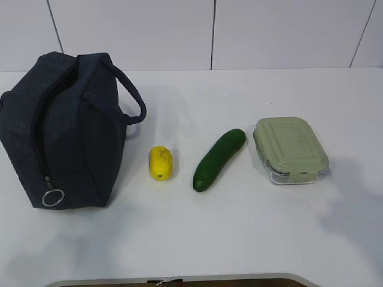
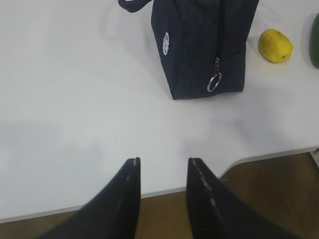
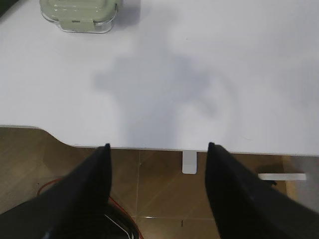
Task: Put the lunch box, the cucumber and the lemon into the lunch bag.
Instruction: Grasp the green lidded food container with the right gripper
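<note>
On the white bench [image 1: 239, 239] sit the unzipped lunch bag [image 1: 66, 131], lemon [image 1: 160, 163], cucumber [image 1: 219, 159] and lunch box [image 1: 290, 149] in a row — left tool [image 2: 163, 167] and right tool [image 3: 157, 152] both gape, empty, near the bench edge.

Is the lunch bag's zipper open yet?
Yes, the lunch bag is unzipped, its ring pull hanging at the bottom end.

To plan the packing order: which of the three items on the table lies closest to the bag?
The lemon. It lies just right of the bag; the cucumber and lunch box lie farther right.
</note>
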